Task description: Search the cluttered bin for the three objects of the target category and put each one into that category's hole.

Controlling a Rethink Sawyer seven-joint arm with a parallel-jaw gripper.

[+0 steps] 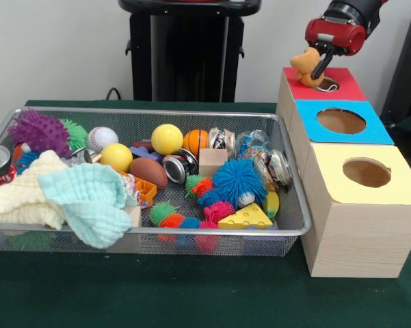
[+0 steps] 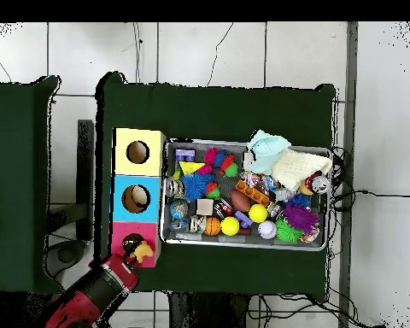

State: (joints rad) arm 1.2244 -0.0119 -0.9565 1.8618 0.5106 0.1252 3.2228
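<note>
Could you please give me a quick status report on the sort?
End effector shut on orange toy. Toy at edge of red box's hole. Nothing blocking.

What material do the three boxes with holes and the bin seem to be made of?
The boxes look like pale wood with a matte finish, since grain lines show on the sides; their coloured tops may be paint or paper. The bin seems metal wire mesh, see-through and slightly shiny.

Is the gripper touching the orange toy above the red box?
Touching. In the front view the gripper is closed on the orange toy, which is low at the edge of the hole in the red box.
</note>
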